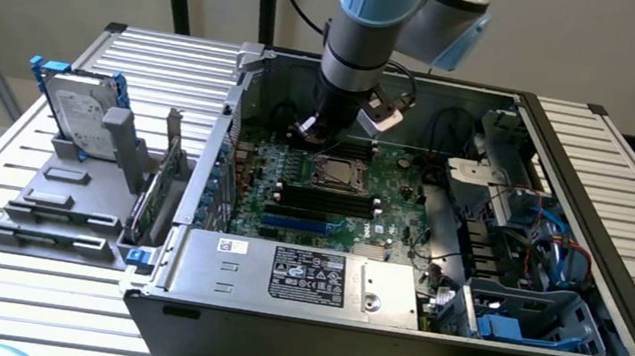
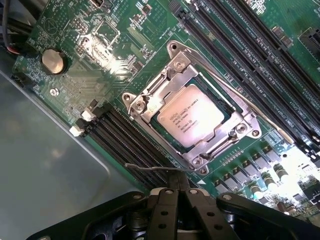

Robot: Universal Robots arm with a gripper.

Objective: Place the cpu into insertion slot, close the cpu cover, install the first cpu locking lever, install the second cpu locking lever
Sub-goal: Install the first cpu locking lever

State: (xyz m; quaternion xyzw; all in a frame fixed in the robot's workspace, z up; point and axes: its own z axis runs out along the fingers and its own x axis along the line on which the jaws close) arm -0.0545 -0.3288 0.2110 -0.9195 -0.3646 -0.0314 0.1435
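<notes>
– Okay, exterior view, quick. Where's the gripper?
– Down inside the open computer case, just above the insertion slot on the green board.
– Wrist view?
– The cpu sits flat in the slot, with the cpu cover folded down around it. One locking lever runs along the cover's side. Another thin lever lies just off the fingertips.
– Fingers?
– Clenched together. Can't tell if they touch that thin lever.

cpu in insertion slot, cpu cover on top, tool just beside
</notes>
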